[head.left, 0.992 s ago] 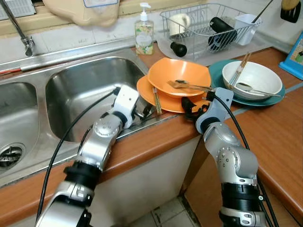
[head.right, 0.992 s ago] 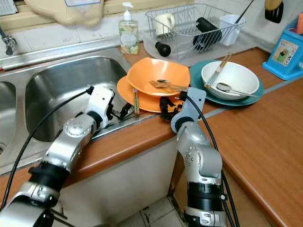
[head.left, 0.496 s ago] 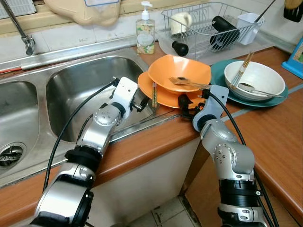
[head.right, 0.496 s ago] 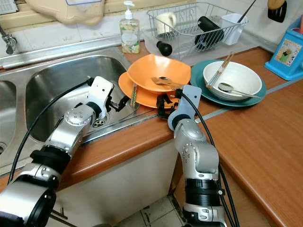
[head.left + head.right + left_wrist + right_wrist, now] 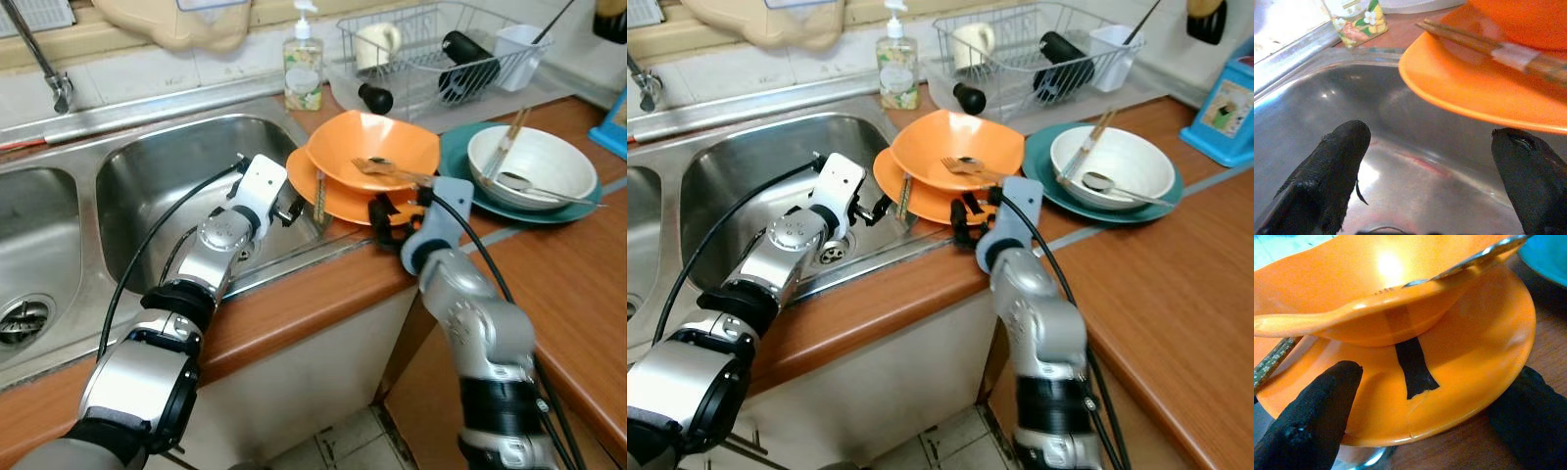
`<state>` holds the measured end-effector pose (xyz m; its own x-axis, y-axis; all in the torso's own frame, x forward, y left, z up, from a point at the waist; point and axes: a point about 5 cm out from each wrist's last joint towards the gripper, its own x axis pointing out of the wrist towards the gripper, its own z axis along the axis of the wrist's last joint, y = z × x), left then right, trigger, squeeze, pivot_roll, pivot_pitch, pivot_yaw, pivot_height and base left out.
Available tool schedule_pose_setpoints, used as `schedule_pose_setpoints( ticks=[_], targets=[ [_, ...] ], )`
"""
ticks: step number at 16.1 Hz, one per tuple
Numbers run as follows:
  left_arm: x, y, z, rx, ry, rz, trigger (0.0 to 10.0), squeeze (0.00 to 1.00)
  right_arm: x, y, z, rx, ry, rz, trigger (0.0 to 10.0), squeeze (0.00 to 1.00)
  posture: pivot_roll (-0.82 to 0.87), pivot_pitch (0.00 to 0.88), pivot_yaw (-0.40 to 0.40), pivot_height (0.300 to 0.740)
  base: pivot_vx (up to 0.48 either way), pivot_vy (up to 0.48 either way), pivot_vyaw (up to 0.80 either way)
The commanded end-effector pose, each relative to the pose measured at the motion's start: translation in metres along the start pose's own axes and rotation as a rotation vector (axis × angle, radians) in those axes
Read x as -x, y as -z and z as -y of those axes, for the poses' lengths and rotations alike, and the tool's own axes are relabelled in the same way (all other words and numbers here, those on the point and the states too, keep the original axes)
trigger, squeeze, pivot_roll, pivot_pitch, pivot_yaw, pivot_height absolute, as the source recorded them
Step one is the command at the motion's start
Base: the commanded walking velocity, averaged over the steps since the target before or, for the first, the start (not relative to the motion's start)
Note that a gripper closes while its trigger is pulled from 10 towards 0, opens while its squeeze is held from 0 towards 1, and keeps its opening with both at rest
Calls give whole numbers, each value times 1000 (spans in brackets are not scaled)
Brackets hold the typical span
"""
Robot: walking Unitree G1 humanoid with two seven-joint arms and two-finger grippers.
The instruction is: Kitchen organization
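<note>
Wooden counter (image 5: pixel 323 284) edge nearest. Left gripper (image 5: pixel 291 207) over the sink (image 5: pixel 167 186) basin, jaws open, empty, just at 9 o'clock of the orange plate (image 5: pixel 1484 93). Right gripper (image 5: pixel 390 217) at the plate's 6 o'clock rim, jaws open, spread either side of it, black tape strip (image 5: pixel 1413 364) between them. Chopsticks (image 5: pixel 318 197) lie on the plate's 9 o'clock side. Orange bowl (image 5: pixel 387 147) sits on the plate, fork (image 5: pixel 392 172) across it. At 3 o'clock: teal plate (image 5: pixel 460 166) carrying white bowl (image 5: pixel 544 157). Farther back, soap bottle (image 5: pixel 304 69) and dish rack (image 5: pixel 441 49).
</note>
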<state>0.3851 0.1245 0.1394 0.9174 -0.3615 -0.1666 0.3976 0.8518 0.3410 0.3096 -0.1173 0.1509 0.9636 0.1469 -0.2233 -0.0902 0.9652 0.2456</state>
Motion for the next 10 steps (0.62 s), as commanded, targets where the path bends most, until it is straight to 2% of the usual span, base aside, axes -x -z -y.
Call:
schedule_pose_setpoints(
  ticks=[1,5,8,10],
  targets=[
    [3,4,-5,-2,-7,-2,10000,0,5,12,-8,43,-63,-66,10000,0,-57,0,61,740,0,0,0],
    [14,14,-9,39,14,32,10000,0,25,10,-3,83,-119,-46,10000,0,-52,0,43,740,0,0,0],
    [22,20,-14,68,-9,47,10000,0,32,10,2,92,-132,-49,10000,0,-47,0,37,740,0,0,0],
    [25,19,-14,114,-15,66,10000,0,32,14,11,62,-76,-76,10000,0,-40,0,29,740,0,0,0]
  ],
)
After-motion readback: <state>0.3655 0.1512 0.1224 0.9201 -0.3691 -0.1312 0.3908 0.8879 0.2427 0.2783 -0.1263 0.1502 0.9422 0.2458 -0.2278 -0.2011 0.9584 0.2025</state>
